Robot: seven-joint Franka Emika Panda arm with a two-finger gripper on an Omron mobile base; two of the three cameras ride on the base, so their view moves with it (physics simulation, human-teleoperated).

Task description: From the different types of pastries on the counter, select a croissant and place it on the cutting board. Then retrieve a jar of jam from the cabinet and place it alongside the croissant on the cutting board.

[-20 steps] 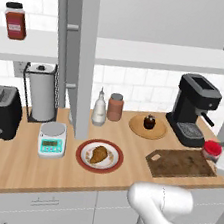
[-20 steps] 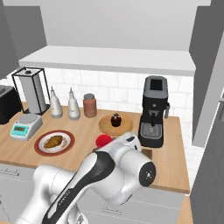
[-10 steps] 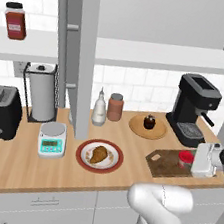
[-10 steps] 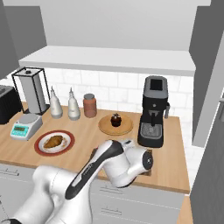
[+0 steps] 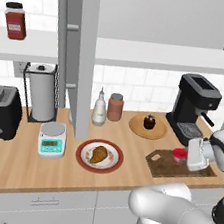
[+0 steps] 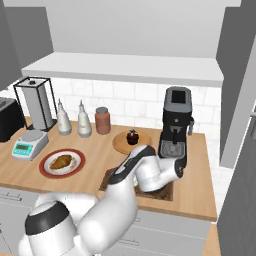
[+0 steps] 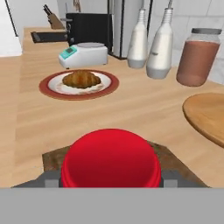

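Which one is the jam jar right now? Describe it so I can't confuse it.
Find the black coffee machine at the counter's right end; the dark cutting board lies before it. The jam jar is the small squat red one over that board, in the tool, unlike the taller brown canister by the wall.

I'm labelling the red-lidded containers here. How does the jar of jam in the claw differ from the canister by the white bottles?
The jar of jam is small, squat and bright red; the canister is taller, reddish-brown, with a grey lid. The jar is at the cutting board, in the claw; the canister stands free on the counter by the wall. Both are round and upright.
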